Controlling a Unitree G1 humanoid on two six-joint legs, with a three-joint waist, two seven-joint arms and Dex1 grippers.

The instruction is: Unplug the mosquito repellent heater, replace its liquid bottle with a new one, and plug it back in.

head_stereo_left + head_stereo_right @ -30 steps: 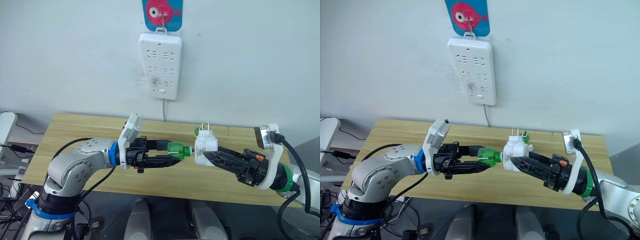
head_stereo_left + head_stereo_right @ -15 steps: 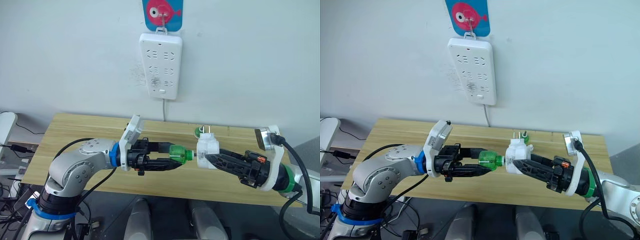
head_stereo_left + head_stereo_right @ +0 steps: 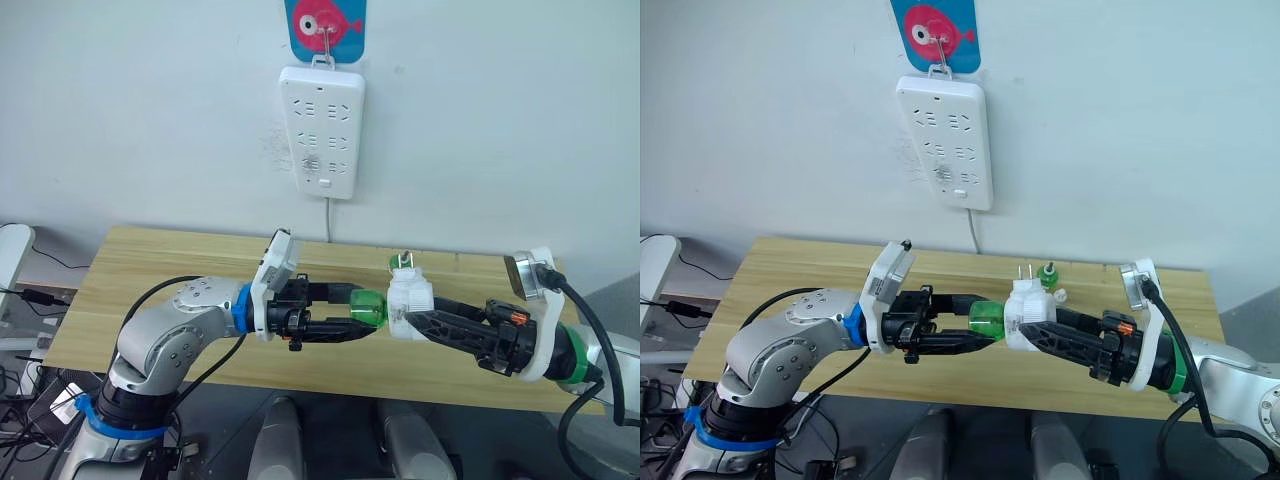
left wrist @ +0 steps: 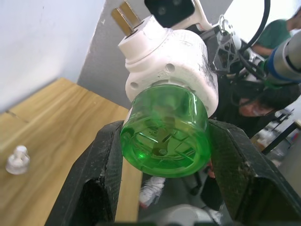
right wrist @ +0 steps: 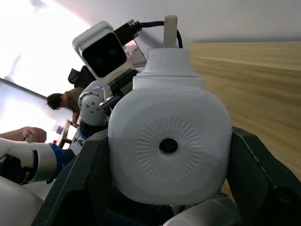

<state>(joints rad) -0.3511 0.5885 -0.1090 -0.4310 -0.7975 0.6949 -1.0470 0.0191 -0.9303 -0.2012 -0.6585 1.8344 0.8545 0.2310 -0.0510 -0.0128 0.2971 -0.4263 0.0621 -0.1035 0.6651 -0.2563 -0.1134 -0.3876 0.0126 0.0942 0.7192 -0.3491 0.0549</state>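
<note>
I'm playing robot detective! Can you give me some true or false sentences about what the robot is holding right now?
1. The left pincer grips a green bottle. True.
2. The heater is plugged into the power strip. False: the right pincer holds it over the table.
3. The bottle meets the heater. True.
4. The power strip lies on the table. False: it hangs on the wall.
5. Another small green bottle stands on the table behind the heater. True.
</note>
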